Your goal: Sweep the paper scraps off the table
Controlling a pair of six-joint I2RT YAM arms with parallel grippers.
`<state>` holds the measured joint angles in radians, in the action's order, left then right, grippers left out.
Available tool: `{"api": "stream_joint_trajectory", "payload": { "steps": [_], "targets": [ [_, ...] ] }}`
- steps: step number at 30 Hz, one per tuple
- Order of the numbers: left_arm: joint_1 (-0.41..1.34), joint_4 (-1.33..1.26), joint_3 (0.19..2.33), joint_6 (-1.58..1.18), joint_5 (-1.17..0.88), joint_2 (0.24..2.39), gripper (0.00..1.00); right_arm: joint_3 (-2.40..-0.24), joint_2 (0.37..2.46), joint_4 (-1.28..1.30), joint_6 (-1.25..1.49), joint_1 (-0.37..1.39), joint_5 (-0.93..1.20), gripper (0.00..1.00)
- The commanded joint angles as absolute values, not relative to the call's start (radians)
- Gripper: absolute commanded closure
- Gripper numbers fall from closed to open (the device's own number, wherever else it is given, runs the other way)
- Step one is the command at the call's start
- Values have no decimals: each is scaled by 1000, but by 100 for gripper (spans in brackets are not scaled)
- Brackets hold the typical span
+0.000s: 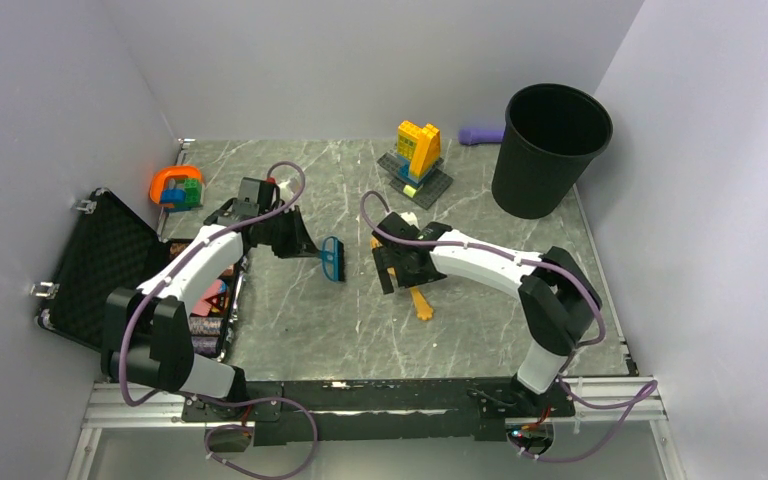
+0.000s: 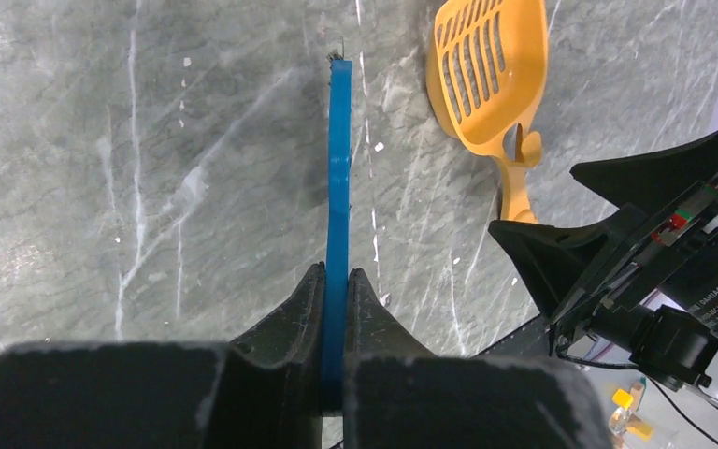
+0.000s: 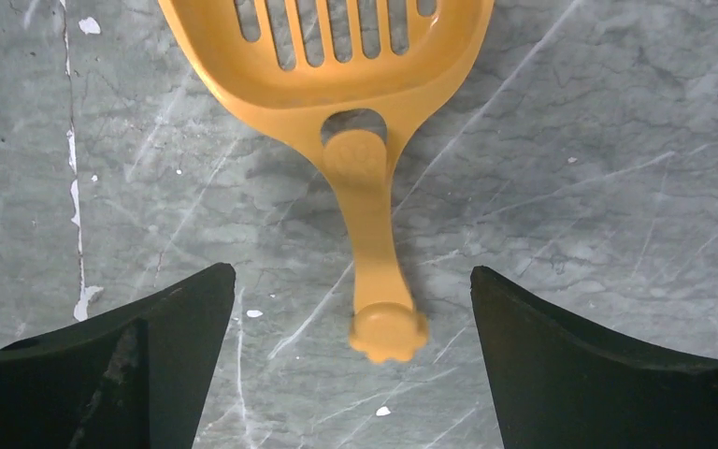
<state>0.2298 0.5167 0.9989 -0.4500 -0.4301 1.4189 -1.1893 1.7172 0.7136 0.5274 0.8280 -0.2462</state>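
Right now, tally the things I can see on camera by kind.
Sweeping tools: 2 (blue brush, orange scoop)
Brick builds: 2 (yellow build, orange build)
Containers: 2 (black bin, black case)
Purple object: 1
Total: 7

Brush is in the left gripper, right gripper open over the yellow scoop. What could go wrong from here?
1. The right gripper stands open astride the thin handle of the scoop, which lies flat on the table; closing may shove it rather than lift it.
2. The scoop is slotted, so small pieces swept in may drop through.
3. The left gripper pinches the brush by a thin edge; sweeping pressure may twist it.
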Motion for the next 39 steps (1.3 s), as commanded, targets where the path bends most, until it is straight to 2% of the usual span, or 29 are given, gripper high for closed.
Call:
{"api": "stream_joint_trajectory", "payload": {
  "steps": [1,11,12,13,15,16,17,23,27,35,39],
  "targets": [
    [238,460,1007,-462,-488,1421,100,-1212,1639,682,554,831,-304,0],
    [270,421,1018,-480,-513,1461,94,-1139,1473,609,544,828,-381,0],
    [273,431,1022,-480,-506,1464,88,-1133,1465,603,544,827,-382,0],
    [272,440,1025,-477,-499,1462,71,-1126,1458,598,544,827,-381,0],
    [273,455,1022,-473,-464,1435,21,-1121,1447,591,544,826,-379,0],
    [273,452,1018,-465,-446,1408,4,-1120,1442,590,546,826,-379,0],
    [273,455,1019,-454,-417,1383,1,-1119,1439,588,547,827,-381,0],
    [273,576,1113,-357,-244,1273,1,-1129,1392,570,536,825,-407,0],
    [273,592,1118,-309,-92,1140,1,-1124,1289,525,481,826,-449,0],
    [273,517,992,-276,127,819,1,-1008,1000,400,419,825,-610,0],
    [274,413,854,-254,109,639,1,-933,895,364,415,824,-650,0]
  ]
}}
